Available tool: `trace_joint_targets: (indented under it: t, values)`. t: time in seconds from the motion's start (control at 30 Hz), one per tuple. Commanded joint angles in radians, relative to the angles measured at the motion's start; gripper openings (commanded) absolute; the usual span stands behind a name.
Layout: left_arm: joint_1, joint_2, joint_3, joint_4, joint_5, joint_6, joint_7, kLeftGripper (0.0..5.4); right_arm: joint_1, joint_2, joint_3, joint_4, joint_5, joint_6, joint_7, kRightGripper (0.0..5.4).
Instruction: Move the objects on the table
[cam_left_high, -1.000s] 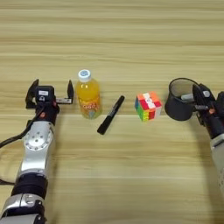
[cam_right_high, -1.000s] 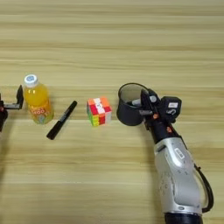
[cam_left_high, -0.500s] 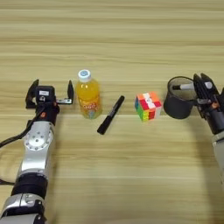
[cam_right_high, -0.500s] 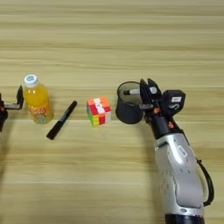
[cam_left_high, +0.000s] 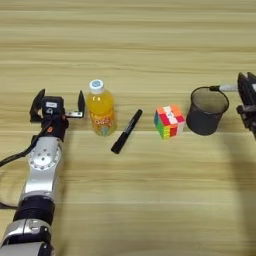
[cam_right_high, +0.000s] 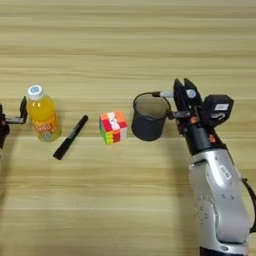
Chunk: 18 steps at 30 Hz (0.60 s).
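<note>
A: Pincers first, starting at the left — what is the left pincer (cam_left_high: 57, 102) doing?

B: It is sitting low on the desk (cam_left_high: 150, 45) at the left side, with its two black fingers (cam_left_high: 81, 101) standing spread apart and gripping nothing. The nearer finger is standing just beside the juice bottle (cam_left_high: 100, 108), and whether it is touching the bottle cannot be told.

A: And the bottle itself?

B: It is standing upright, orange juice inside, white cap on top. Just to its right a black marker (cam_left_high: 126, 131) is lying flat on the wood, slanting from lower left up to upper right, apart from the bottle.

A: What is coming next along the row?

B: A puzzle cube (cam_right_high: 113, 127) in many colours is resting near the middle, close to the black mesh cup (cam_right_high: 148, 117) but not touching it. The cup is standing upright with its open mouth facing up.

A: And the right side?

B: The right pincer (cam_right_high: 184, 97) is hanging just beside the cup's far right rim, pinching a white marker (cam_right_high: 166, 94). The marker is lying nearly level, and its dark tip is pointing left over the rim of the cup. The grey right forearm is running down to the bottom edge.
</note>
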Motion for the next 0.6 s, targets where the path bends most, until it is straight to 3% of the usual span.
trace_joint_targets:
  t: [0.03, 0.23, 0.4, 0.6]
  values:
    - [-0.012, 0.008, 0.000, 0.017, 0.004, -0.009, 0.004, 5.40, -0.011, -0.039, -0.066, -0.013, 0.010, 0.013, -0.019, 0.73]
    - [-0.018, 0.009, 0.001, 0.029, 0.004, -0.015, 0.003, 5.40, -0.026, -0.080, -0.155, 0.084, 0.003, -0.008, -0.024, 0.73]
    - [-0.020, 0.010, 0.003, 0.032, 0.004, -0.017, 0.003, 5.40, -0.015, -0.055, -0.113, 0.214, -0.040, -0.039, -0.007, 0.73]
    - [-0.017, 0.006, 0.002, 0.028, 0.006, -0.018, 0.008, 5.40, -0.034, -0.044, -0.059, 0.423, -0.110, -0.142, 0.030, 0.73]
